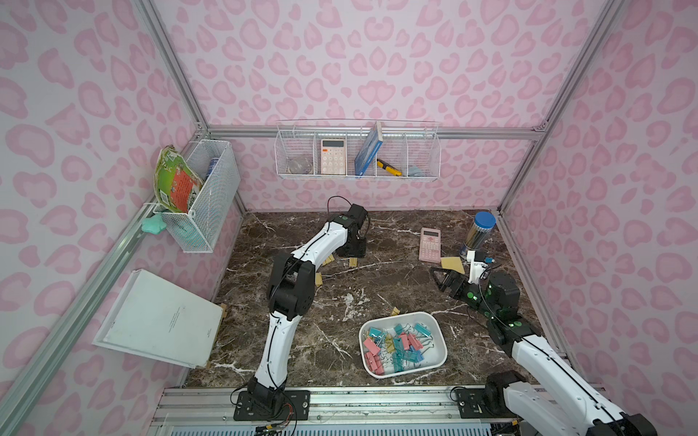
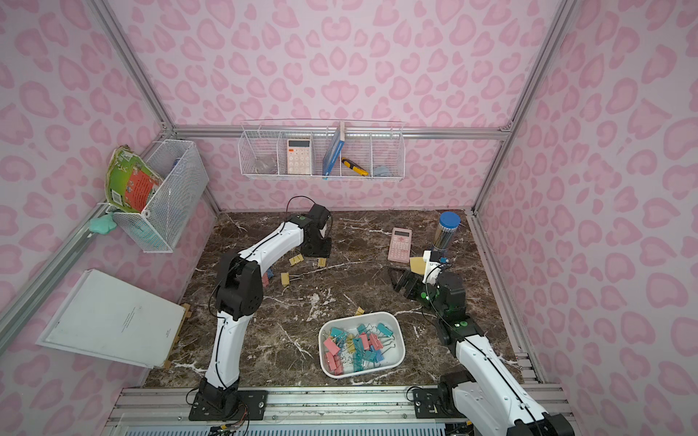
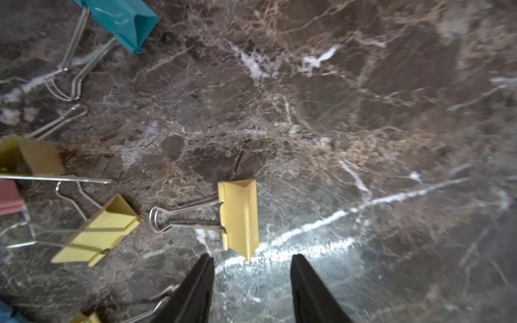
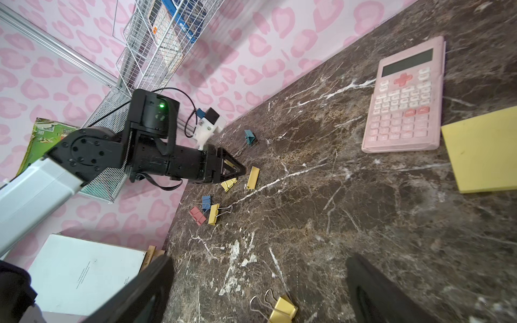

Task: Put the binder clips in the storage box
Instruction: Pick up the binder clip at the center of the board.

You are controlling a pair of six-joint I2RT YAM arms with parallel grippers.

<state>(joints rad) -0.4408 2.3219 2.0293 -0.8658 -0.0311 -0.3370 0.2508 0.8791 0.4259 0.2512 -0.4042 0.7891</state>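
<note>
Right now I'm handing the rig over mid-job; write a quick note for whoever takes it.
Left gripper: open, empty, low over the table, tips beside a yellow clip.
Right gripper: open, empty, near the pink calculator.
Done: most clips lie in the white box.
Left: loose clips by the left gripper, a teal clip apart from them, a stray yellow clip at the box's far side.

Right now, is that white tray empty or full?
Partly full. The storage box holds a heap of binder clips, yet some white floor shows bare.
</note>
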